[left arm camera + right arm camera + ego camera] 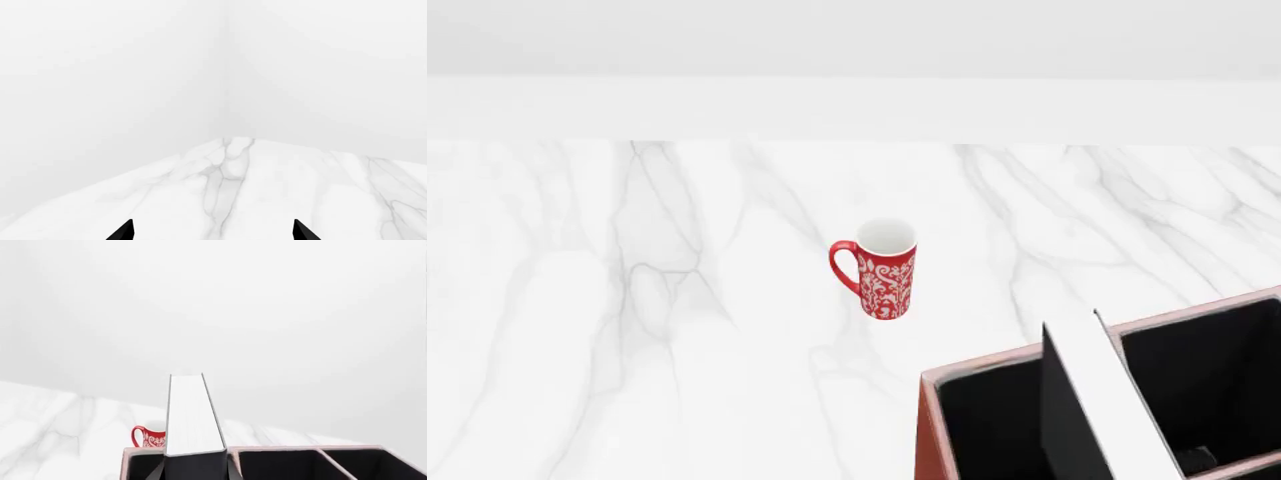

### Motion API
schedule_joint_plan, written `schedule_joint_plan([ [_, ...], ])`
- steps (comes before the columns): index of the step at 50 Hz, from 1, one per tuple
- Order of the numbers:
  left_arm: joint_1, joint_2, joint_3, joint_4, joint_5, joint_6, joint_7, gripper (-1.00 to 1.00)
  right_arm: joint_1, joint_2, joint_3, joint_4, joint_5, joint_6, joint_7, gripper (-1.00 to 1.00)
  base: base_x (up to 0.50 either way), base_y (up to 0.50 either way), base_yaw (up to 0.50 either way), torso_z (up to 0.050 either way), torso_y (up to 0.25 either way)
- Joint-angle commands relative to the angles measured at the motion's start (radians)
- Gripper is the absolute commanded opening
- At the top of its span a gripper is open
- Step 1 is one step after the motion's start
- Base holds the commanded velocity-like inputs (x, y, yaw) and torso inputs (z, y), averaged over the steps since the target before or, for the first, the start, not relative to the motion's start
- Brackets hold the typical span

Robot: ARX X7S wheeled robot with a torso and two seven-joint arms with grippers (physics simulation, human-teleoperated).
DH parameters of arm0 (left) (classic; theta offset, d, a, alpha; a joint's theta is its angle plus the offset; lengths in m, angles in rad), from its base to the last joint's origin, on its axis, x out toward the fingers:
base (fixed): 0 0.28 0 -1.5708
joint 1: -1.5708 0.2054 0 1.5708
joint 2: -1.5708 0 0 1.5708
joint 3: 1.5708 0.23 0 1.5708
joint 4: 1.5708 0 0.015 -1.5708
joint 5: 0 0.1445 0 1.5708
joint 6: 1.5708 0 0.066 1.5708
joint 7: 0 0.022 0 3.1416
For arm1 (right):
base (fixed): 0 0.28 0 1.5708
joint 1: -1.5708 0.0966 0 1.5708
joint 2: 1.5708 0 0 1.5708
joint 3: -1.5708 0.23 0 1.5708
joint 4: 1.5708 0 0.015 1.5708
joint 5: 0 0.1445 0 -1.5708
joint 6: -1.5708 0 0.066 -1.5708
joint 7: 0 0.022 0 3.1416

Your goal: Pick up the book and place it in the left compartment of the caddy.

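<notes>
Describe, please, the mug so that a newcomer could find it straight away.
On the white marble table, look beyond the reddish-brown leather-look caddy. The tall red ceramic mug stands upright alone there. Its white floral pattern and side handle mark it out.

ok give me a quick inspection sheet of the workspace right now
surface: white marble table, bare apart from the items below
job's things: book held on edge over the caddy, to go in its left compartment
clutter: red mug, upright, apart from the caddy
grippers: left gripper open over bare marble; right gripper gripping the book
cables: nothing seen
surroundings: plain white walls
</notes>
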Motion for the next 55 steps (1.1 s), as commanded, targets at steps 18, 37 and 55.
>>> schedule_joint_plan([
  [18,0.0,-0.002,0.003,-0.003,-0.003,0.005,-0.003,1.0,0.142,-0.119,0.015,0.179,0.094,-0.015,-0.083,-1.0,0.0,0.0,0.0,0.001,0.001],
  [37,0.002,-0.004,0.005,0.001,-0.002,0.002,-0.007,1.0,0.138,-0.157,0.014,0.224,0.113,-0.021,-0.113,-1.0,0.0,0.0,0.0,0.0,0.001],
  [55,0.001,-0.005,0.007,0.0,-0.002,0.002,-0.01,1.0,0.109,-0.218,0.004,0.326,0.145,-0.059,-0.145,-1.0,0.0,0.0,0.0,0.001,0.001],
])
